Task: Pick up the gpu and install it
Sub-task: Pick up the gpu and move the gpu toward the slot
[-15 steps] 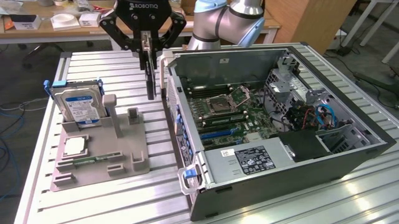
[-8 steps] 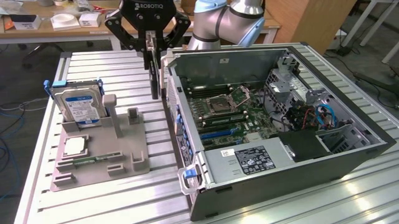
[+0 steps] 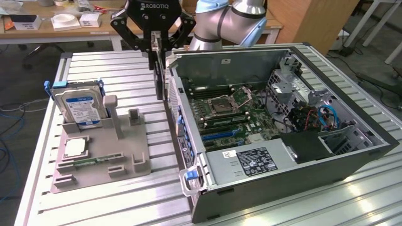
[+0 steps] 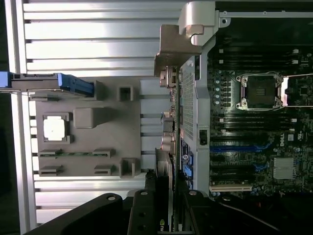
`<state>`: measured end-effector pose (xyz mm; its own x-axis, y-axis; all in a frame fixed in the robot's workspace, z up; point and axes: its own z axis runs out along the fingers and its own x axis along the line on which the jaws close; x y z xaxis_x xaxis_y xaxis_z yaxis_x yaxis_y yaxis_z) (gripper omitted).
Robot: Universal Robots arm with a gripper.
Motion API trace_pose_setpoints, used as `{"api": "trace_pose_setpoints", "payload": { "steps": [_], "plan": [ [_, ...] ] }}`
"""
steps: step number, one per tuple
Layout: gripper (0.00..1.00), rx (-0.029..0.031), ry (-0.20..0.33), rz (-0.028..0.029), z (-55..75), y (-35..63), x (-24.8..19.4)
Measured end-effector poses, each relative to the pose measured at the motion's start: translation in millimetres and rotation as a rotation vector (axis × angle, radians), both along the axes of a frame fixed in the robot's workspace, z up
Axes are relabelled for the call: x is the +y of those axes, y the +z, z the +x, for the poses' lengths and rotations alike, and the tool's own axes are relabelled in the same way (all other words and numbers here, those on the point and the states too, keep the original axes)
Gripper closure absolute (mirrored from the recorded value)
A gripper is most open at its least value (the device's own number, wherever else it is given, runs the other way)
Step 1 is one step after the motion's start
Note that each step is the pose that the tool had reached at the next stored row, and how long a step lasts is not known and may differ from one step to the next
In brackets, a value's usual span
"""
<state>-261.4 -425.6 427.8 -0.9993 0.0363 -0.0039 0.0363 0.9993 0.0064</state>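
My gripper hangs above the gap between the grey parts holder and the open computer case. It is shut on the gpu, a thin dark card that hangs upright and edge-on just outside the case's rear wall. The card's lower end is below the case's top rim. In the wrist view the gpu runs as a narrow strip out from between my fingers, beside the case wall. The motherboard with its blue slots lies inside the case.
The grey parts holder lies at the exterior view's left on the ribbed metal table. It carries a hard drive with a blue-white label, a square silver chip and a memory stick. A power supply fills the case's near end.
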Motion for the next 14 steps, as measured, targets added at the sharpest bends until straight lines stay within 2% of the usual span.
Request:
{"api": "trace_pose_setpoints", "payload": {
  "steps": [14],
  "plan": [
    [0.74,-0.0001,0.000,0.0000,11.3,-0.1,0.0]
  ]
}}
